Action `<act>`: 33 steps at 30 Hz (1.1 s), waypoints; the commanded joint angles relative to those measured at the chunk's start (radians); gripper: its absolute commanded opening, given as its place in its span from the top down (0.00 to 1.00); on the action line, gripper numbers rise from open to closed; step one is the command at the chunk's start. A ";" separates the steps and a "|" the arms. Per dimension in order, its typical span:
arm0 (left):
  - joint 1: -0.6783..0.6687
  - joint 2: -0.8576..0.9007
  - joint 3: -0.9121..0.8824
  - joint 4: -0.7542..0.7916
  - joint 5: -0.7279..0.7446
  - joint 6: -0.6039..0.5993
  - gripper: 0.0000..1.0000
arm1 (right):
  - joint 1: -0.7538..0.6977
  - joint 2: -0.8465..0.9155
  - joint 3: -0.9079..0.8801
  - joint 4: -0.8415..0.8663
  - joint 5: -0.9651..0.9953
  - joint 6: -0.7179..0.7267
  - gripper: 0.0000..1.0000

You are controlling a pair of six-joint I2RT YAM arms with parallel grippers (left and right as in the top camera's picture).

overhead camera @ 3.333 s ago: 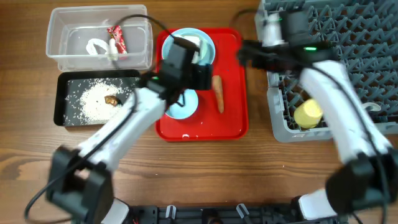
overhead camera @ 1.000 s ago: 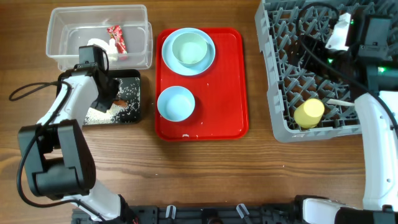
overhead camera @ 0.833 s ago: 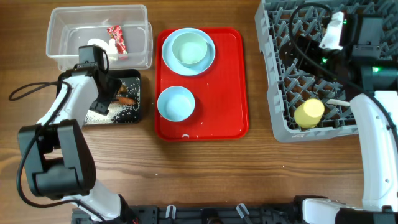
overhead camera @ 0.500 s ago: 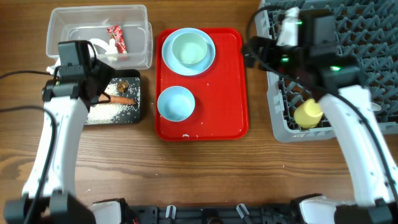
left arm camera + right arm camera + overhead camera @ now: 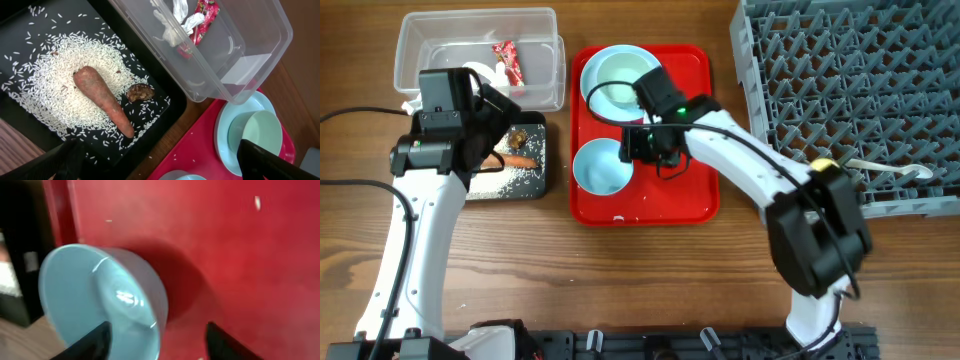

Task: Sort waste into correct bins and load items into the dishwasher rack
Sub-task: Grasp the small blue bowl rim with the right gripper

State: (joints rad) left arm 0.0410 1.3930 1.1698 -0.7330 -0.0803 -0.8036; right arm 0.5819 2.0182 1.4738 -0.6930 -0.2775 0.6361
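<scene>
The orange carrot (image 5: 102,100), brown scrap (image 5: 140,92) and loose rice (image 5: 50,85) lie in the black bin (image 5: 538,170). The red wrapper (image 5: 507,60) and white tissue (image 5: 172,22) lie in the clear bin (image 5: 410,60). My left gripper (image 5: 165,165) is open and empty above the black bin's right edge. My right gripper (image 5: 160,342) is open, its fingers either side of the near rim of a small pale blue bowl (image 5: 100,305) on the red tray (image 5: 690,190). Another bowl sits on the blue plate (image 5: 623,80). The rack (image 5: 850,90) holds the white spoon (image 5: 885,168).
A bit of the yellow cup (image 5: 823,162) shows in the rack's front row behind my right arm. A few rice grains lie on the red tray. Bare wooden table lies in front of the tray and bins.
My right arm has swung from the rack to the small bowl on the tray. My left gripper has let the carrot go in the black bin and has risen.
</scene>
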 commanded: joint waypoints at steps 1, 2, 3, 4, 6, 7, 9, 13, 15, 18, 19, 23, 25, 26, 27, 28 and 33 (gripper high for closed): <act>-0.003 0.004 -0.005 0.003 -0.002 0.011 0.00 | 0.000 0.017 -0.002 0.010 -0.023 0.048 0.56; -0.003 0.004 -0.005 0.003 -0.002 0.011 0.00 | 0.003 0.019 -0.002 0.014 -0.023 0.051 0.61; -0.003 0.004 -0.005 0.003 -0.002 0.011 0.00 | 0.006 0.021 -0.002 0.016 -0.023 0.059 0.62; -0.003 0.004 -0.005 0.003 -0.002 0.011 0.00 | 0.014 0.028 -0.002 0.016 -0.015 0.074 0.63; -0.003 0.004 -0.005 0.003 -0.002 0.011 0.00 | 0.024 0.034 -0.002 0.017 -0.013 0.074 0.65; -0.003 0.004 -0.005 0.003 -0.002 0.011 0.00 | 0.027 0.035 -0.002 0.016 -0.013 0.074 0.70; -0.003 0.004 -0.005 0.003 -0.002 0.011 0.00 | 0.026 0.035 -0.002 0.016 -0.012 0.082 0.80; -0.003 0.004 -0.005 0.003 -0.002 0.011 0.00 | 0.027 0.035 -0.002 0.007 -0.013 0.085 0.96; -0.003 0.004 -0.005 0.003 -0.002 0.011 0.00 | 0.027 0.035 -0.002 -0.005 -0.013 0.096 0.96; -0.003 0.004 -0.005 0.003 -0.002 0.011 0.01 | 0.027 0.035 -0.002 -0.008 -0.013 0.096 0.96; -0.003 0.004 -0.005 0.003 -0.002 0.011 0.00 | 0.026 0.035 -0.002 -0.008 -0.013 0.096 0.96; -0.003 0.004 -0.005 0.003 -0.002 0.011 0.00 | 0.027 0.035 -0.002 -0.002 -0.012 0.092 0.76; -0.003 0.004 -0.005 0.003 -0.002 0.011 0.00 | 0.027 0.035 -0.002 0.004 -0.005 0.077 0.53; -0.003 0.004 -0.005 0.003 -0.002 0.011 0.00 | 0.027 0.035 -0.002 0.000 0.005 0.077 0.50; -0.003 0.004 -0.005 0.003 -0.002 0.011 0.00 | 0.027 0.035 -0.002 -0.002 0.017 0.077 0.50; -0.003 0.004 -0.005 0.003 -0.002 0.011 0.00 | 0.027 0.037 -0.002 -0.001 0.019 0.077 0.50; -0.003 0.004 -0.005 0.003 -0.002 0.011 0.00 | 0.027 0.068 -0.002 0.022 0.013 0.099 0.58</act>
State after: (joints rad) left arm 0.0410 1.3930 1.1698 -0.7322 -0.0803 -0.8036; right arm 0.6060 2.0499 1.4738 -0.6842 -0.2798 0.7151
